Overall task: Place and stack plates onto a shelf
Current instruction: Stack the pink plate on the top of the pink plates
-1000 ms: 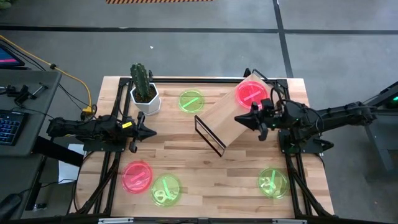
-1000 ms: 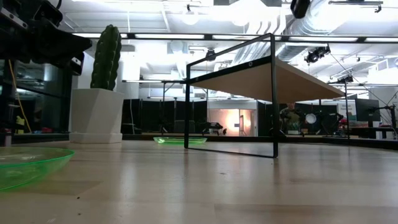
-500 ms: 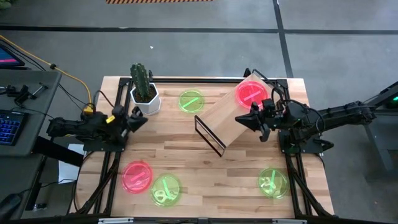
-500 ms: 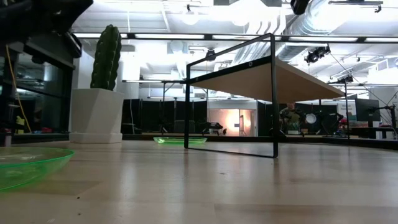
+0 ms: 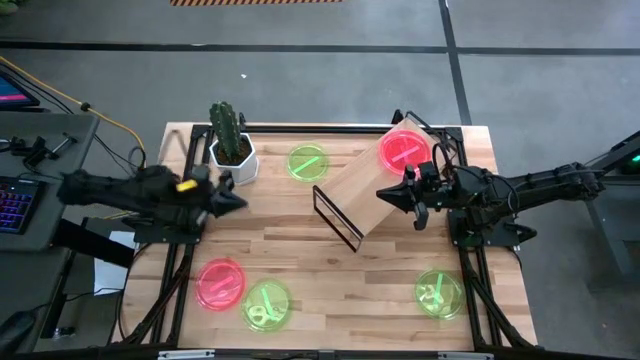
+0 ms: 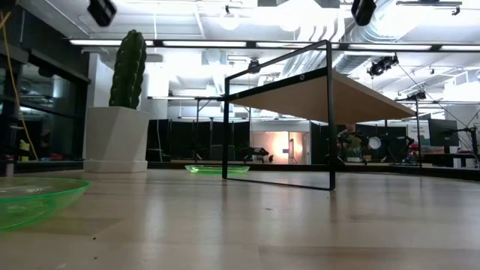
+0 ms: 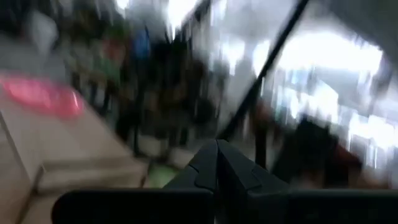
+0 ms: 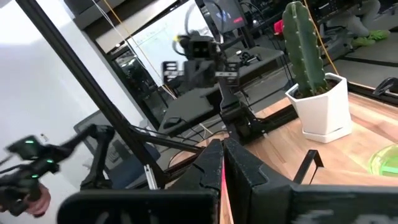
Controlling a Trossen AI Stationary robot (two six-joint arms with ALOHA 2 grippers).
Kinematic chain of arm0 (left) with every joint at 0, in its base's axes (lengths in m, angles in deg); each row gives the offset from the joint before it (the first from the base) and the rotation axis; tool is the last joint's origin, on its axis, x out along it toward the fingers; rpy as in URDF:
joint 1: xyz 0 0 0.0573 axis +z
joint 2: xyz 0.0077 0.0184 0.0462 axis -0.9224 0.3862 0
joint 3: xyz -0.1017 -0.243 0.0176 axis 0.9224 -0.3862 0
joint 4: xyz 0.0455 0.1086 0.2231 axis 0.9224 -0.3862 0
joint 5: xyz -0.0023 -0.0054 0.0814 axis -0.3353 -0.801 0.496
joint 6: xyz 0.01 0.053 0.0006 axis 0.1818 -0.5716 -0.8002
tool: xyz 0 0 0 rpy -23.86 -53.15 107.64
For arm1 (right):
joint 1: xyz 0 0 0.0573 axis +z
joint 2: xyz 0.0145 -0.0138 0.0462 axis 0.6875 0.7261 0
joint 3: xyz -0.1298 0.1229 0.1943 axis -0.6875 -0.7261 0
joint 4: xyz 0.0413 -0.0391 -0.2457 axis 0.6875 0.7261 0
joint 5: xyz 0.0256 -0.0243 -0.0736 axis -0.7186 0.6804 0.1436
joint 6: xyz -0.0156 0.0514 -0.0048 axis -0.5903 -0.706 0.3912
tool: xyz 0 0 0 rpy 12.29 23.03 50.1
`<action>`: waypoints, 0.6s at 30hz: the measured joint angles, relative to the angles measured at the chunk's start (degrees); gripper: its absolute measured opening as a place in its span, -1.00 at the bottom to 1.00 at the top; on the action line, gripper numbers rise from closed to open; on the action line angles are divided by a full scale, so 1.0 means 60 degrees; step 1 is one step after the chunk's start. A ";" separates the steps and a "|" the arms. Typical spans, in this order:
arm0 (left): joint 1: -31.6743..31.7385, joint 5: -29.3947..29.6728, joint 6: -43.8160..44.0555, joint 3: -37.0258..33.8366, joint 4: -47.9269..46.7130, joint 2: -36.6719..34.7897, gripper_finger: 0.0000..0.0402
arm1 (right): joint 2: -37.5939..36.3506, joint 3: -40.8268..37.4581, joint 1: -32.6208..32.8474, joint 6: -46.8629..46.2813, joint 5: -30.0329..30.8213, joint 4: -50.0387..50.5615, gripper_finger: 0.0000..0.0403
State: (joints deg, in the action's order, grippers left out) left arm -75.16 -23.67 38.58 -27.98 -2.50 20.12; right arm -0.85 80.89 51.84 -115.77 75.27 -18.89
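The left gripper [image 5: 238, 199] hangs over the left part of the worktop [image 5: 330, 270], fingers pressed together on nothing, just beside the white cactus pot [image 5: 235, 160] and touching no plate. Nearer the front edge on that side lie a pink plate [image 5: 220, 283] and, touching it, a green plate [image 5: 267, 305]. Past the pot, near the back edge, a second green plate [image 5: 307, 162] lies flat between the pot and the shelf [image 5: 360, 190]. The shelf stands at a slant across the middle, its black wire frame showing at its front end; in the low view its board sits tilted on that frame, with the green plate seen on the worktop beyond it. A second pink plate [image 5: 404, 148] rests on the far right end of the shelf board. The right gripper [image 5: 384, 193] hovers over the shelf's right edge, just below that pink plate, also closed and empty; its wrist view looks past the joined fingers [image 8: 242, 168] toward the cactus and the other arm. A third green plate [image 5: 438, 293] lies alone near the front right corner, well apart from both grippers.
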 joint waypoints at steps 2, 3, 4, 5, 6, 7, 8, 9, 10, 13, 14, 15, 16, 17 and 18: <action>-0.0235 -0.0609 -0.0328 0.1268 -0.1798 0.1028 -1.00 | 0.0000 -0.0003 0.0000 0.0000 -0.0003 -0.0003 -1.00; -0.0368 -0.0943 -0.0437 0.1940 -0.2750 0.1535 -1.00 | 0.0000 -0.0003 0.0000 0.0000 -0.0003 -0.0003 -1.00; -0.0505 -0.1275 -0.0476 0.2537 -0.3718 0.1991 -1.00 | 0.0000 -0.0003 0.0000 0.0000 -0.0003 -0.0003 -1.00; -0.0646 -0.1572 -0.0485 0.3068 -0.4663 0.2438 -1.00 | 0.0000 -0.0001 0.0000 0.0000 -0.0003 -0.0001 -1.00; -0.0791 -0.1882 -0.0485 0.3605 -0.5676 0.2886 -1.00 | 0.0000 -0.0002 0.0000 0.0000 -0.0003 0.0008 -1.00; -0.0940 -0.2127 -0.0508 0.4033 -0.6466 0.3287 -1.00 | 0.0000 -0.0001 0.0000 0.0000 -0.0003 0.0032 -1.00; -0.1095 -0.2329 -0.0587 0.4379 -0.7189 0.3643 -0.99 | 0.0000 0.0000 0.0000 0.0000 -0.0003 0.0064 -1.00; -0.1268 -0.2495 -0.0730 0.4624 -0.7842 0.3973 -0.99 | 0.0000 -0.0003 0.0000 0.0000 -0.0007 0.0074 -1.00; -0.1438 -0.2643 -0.0869 0.4758 -0.8267 0.4261 -0.97 | 0.0000 -0.0003 0.0000 0.0000 -0.0007 0.0085 -1.00; -0.1843 -0.2917 -0.1282 0.4767 -0.8947 0.4956 -0.86 | 0.0000 0.0000 0.0000 -0.0006 -0.0007 0.0190 -1.00; -0.1970 -0.2931 -0.1499 0.4712 -0.9022 0.5172 -0.79 | 0.0000 -0.0001 0.0000 -0.0059 -0.0009 0.0212 -1.00; -0.2086 -0.2873 -0.1759 0.4645 -0.9107 0.5362 -0.72 | 0.0000 0.0000 0.0000 -0.0073 -0.0026 0.0212 -1.00; -0.2191 -0.2713 -0.2054 0.4527 -0.9242 0.5539 -0.65 | 0.0000 0.0000 0.0000 -0.0076 -0.0067 0.0210 -1.00; -0.2272 -0.2508 -0.2290 0.4373 -0.9301 0.5707 -0.57 | 0.0000 0.0000 0.0000 -0.0076 -0.0093 0.0209 -1.00; -0.2327 -0.2270 -0.2493 0.4196 -0.9230 0.5859 -0.50 | 0.0000 0.0000 0.0000 -0.0076 -0.0105 0.0217 -1.00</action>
State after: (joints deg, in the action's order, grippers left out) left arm -89.12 -37.29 23.63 -2.80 -57.88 55.27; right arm -0.85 80.89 51.84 -116.23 74.64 -17.58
